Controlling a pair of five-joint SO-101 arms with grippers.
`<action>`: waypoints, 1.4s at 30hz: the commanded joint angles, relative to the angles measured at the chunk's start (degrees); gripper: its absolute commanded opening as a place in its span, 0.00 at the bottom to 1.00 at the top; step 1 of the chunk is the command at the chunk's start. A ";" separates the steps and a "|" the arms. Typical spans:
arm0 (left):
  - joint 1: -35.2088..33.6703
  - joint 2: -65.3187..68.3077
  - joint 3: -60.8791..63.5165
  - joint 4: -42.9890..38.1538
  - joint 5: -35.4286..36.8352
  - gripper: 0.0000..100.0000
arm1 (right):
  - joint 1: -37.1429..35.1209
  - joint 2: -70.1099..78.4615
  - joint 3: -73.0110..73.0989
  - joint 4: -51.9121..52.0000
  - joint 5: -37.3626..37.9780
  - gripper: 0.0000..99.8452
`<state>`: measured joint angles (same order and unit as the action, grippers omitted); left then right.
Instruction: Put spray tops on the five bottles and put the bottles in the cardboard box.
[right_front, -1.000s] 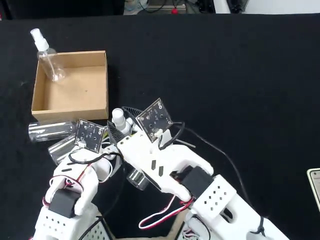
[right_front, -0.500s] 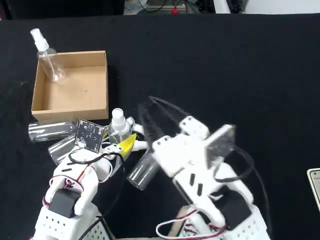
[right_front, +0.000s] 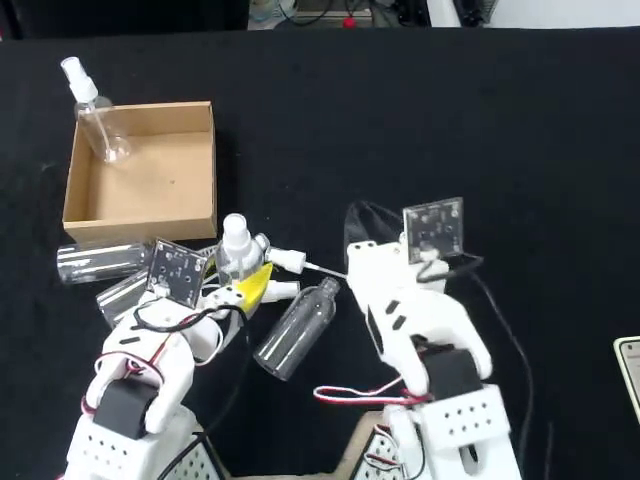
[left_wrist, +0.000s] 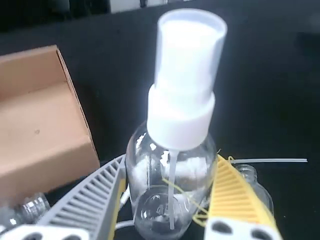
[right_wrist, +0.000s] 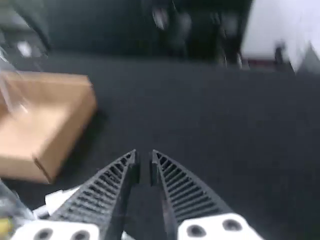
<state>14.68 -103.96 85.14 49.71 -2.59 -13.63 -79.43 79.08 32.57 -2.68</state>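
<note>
Farthest left, a capped bottle (right_front: 100, 125) leans in the box's (right_front: 150, 185) corner, two bare bottles (right_front: 95, 262) lie on the bench (right_front: 450, 120) just before it, the left gripper (left_wrist: 170, 170) clamps an upright topped bottle (left_wrist: 165, 200), another bare bottle (right_front: 295, 328) lies beside, and the right gripper (right_wrist: 143, 155) hangs closed, empty.

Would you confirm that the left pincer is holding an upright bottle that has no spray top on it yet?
Not quite: the bottle in the left pincer is upright, but it already carries a spray top, as the left wrist view shows.
</note>
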 joint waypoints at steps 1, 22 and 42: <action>-0.13 -0.53 -5.05 -3.52 -5.45 0.21 | 1.14 3.12 3.12 -7.21 0.53 0.04; -17.80 -0.44 -4.70 -28.31 -6.59 0.21 | 0.97 8.40 6.73 -12.92 0.53 0.04; -26.24 29.10 -5.32 -53.54 -6.59 0.21 | 0.88 8.31 7.52 -13.01 0.53 0.04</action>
<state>-10.46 -82.86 83.74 4.09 -8.92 -13.36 -71.60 87.08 21.41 -2.59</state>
